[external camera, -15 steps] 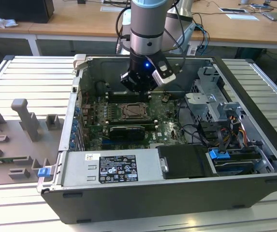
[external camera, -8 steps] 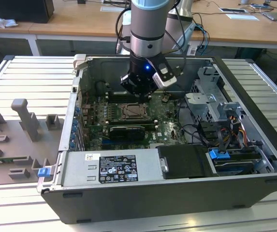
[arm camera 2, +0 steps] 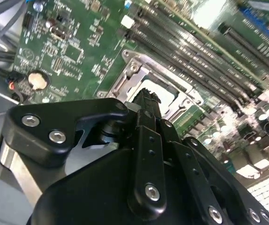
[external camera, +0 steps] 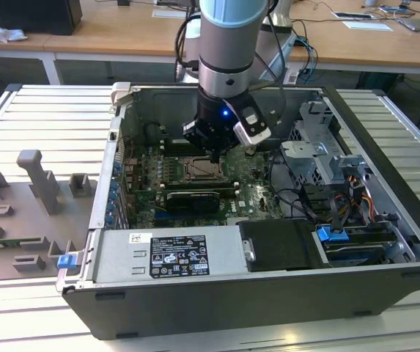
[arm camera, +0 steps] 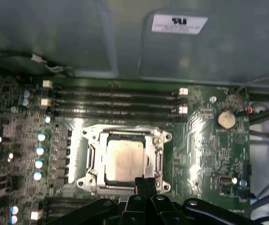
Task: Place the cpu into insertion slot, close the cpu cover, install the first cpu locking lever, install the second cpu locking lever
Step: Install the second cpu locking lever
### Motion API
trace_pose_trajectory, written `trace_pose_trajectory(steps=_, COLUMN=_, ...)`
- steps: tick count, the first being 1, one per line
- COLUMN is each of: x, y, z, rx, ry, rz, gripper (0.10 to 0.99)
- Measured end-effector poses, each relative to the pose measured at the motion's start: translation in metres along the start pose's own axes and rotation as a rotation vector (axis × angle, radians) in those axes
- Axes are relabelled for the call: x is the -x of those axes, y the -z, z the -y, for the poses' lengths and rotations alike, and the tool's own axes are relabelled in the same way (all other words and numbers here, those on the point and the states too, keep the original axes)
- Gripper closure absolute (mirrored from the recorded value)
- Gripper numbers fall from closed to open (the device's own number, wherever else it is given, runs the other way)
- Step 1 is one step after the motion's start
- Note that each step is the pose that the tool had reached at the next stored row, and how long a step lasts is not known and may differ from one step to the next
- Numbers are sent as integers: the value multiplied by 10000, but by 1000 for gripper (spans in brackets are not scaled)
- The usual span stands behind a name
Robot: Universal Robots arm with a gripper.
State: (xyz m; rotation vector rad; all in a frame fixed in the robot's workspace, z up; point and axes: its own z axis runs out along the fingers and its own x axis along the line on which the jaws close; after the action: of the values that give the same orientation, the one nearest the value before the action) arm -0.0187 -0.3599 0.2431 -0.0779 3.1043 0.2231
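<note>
Above cpu (arm camera: 123, 161) in insertion slot (arm camera: 93, 140), jaws together, empty.

The arm (external camera: 228, 44) is held nearly upright in the exterior view, its grey wrist section pointed straight down, with a small blue light seen lit on the black wrist block. The gripper (external camera: 215, 154) is carried at its lower end, tips directed downward. In both wrist views the black fingers (arm camera 2: 146, 110) are seen brought together into one narrow point, no gap being visible between them, and nothing is seen clamped between the tips (arm camera: 145, 183)
</note>
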Motion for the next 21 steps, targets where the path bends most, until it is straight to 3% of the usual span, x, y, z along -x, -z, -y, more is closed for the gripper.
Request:
trace_pose_trajectory(steps=3, x=-10, y=-1, z=114, rx=44, ry=18, rz=-1, gripper=980)
trace_pose_trajectory(steps=7, x=-65, y=-13, z=177, rx=51, ry=167, rz=-22, gripper=980)
trace_pose_trajectory(steps=9, x=-158, y=-3, z=249, rx=64, ry=240, rz=-29, gripper=980)
trace_pose_trajectory(steps=15, x=-367, y=-42, z=253, rx=77, ry=265, rz=-33, gripper=980)
trace_pose_trajectory(steps=19, x=-390, y=-128, z=265, rx=80, ry=299, rz=-37, gripper=980)
trace_pose_trajectory(steps=21, x=-393, y=-148, z=273, rx=164, ry=300, rz=-33, gripper=980)
